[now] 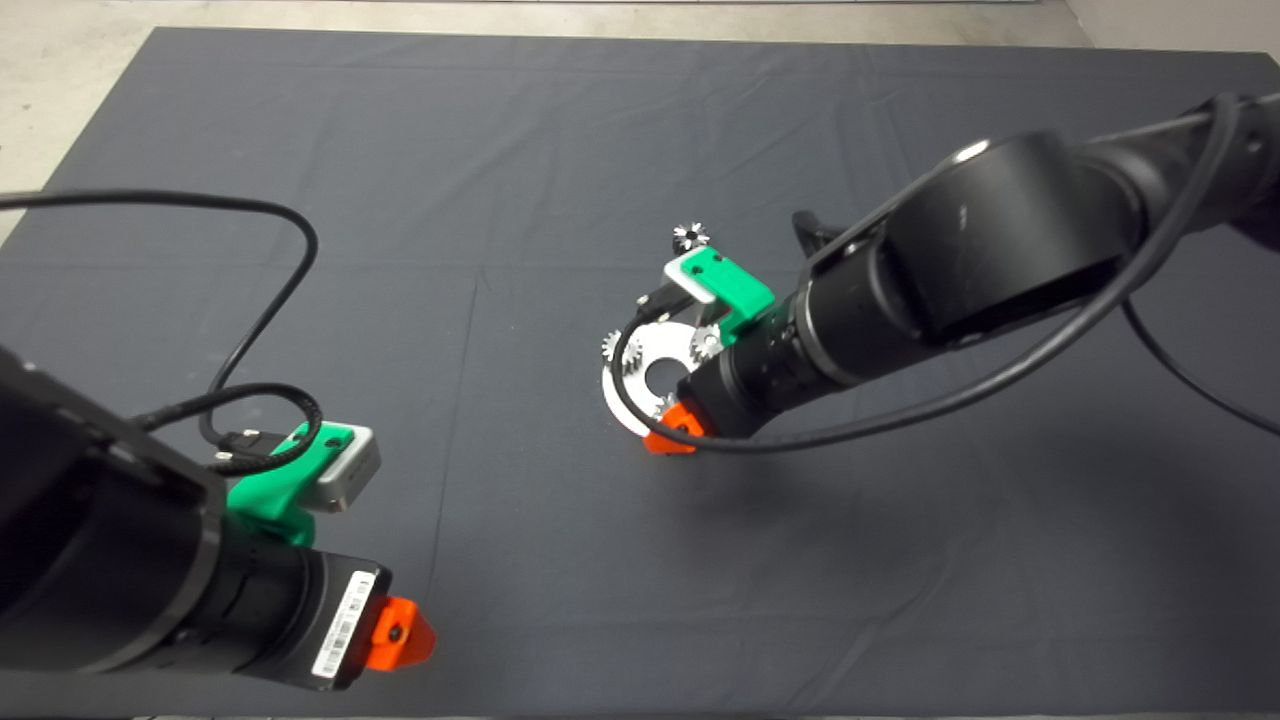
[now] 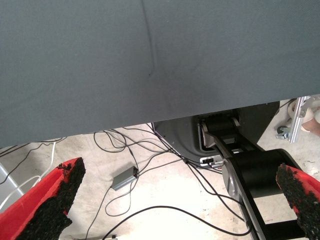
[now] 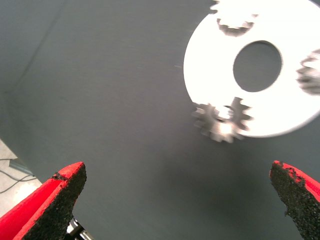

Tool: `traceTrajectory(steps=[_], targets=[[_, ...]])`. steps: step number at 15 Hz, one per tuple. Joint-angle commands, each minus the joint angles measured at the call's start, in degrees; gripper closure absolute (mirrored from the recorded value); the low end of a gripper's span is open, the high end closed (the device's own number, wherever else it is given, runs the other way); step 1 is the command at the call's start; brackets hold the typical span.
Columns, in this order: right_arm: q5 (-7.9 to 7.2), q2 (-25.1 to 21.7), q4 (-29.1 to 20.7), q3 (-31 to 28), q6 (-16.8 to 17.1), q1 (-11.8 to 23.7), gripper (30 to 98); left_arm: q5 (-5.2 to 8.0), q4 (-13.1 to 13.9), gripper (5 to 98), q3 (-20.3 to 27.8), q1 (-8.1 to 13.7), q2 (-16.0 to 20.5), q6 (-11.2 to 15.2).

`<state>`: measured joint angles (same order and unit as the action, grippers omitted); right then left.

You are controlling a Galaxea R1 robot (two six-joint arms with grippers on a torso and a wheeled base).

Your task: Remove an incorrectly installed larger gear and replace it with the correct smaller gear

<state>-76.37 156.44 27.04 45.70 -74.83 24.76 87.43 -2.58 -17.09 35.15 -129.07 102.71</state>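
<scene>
A white ring plate (image 1: 622, 392) lies mid-mat. The larger gear (image 3: 222, 122), grey with flared teeth, sits on the plate's rim; in the head view (image 1: 668, 405) my right arm mostly hides it. Two pale silver gears (image 1: 620, 347) (image 1: 706, 342) also sit on the plate (image 3: 210, 65). The smaller gear (image 1: 690, 237), dark with a shiny star face, lies on the mat just beyond the plate. My right gripper (image 1: 680, 428) hovers over the plate's near edge, open and empty (image 3: 175, 200), the larger gear ahead between its spread fingers. My left gripper (image 1: 398, 633) is parked at the lower left, open and empty.
The dark mat (image 1: 500, 150) covers the table. The left wrist view shows the mat's edge (image 2: 150, 125), with floor cables (image 2: 125, 177) and the robot's base beyond it. Loose cables loop from both wrists above the mat.
</scene>
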Motion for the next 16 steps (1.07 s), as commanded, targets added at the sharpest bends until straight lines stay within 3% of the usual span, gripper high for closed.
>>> traceTrajectory(steps=[1, 2, 6, 7, 10, 16], targets=[[-0.08, 3.13, 6.34, -0.01, 0.38, -1.89, 30.9, 1.51, 0.48, 5.4, 0.76, 0.98, 0.18, 0.21], [-1.12, 2.96, 7.37, -0.21, 0.49, -2.08, 30.9, 1.51, 0.48, 5.4, 0.76, 0.89, 0.18, 0.21], [-8.65, 2.96, 12.22, -0.72, 1.85, -2.67, 30.9, 1.49, 0.48, 5.4, 0.85, 0.89, 0.18, 0.21], [-9.84, 2.96, 13.08, -0.8, 2.18, -2.78, 30.9, 1.51, 0.48, 5.4, 0.85, 0.9, 0.18, 0.21], [-10.29, 2.43, 14.53, -0.89, 2.93, -3.57, 30.9, 1.51, 0.48, 5.4, 0.85, 0.89, 0.18, 0.21], [-11.04, 2.17, 18.8, -0.89, 3.46, -8.8, 30.9, 1.51, 0.39, 5.4, 0.93, 0.89, 0.18, 0.3]])
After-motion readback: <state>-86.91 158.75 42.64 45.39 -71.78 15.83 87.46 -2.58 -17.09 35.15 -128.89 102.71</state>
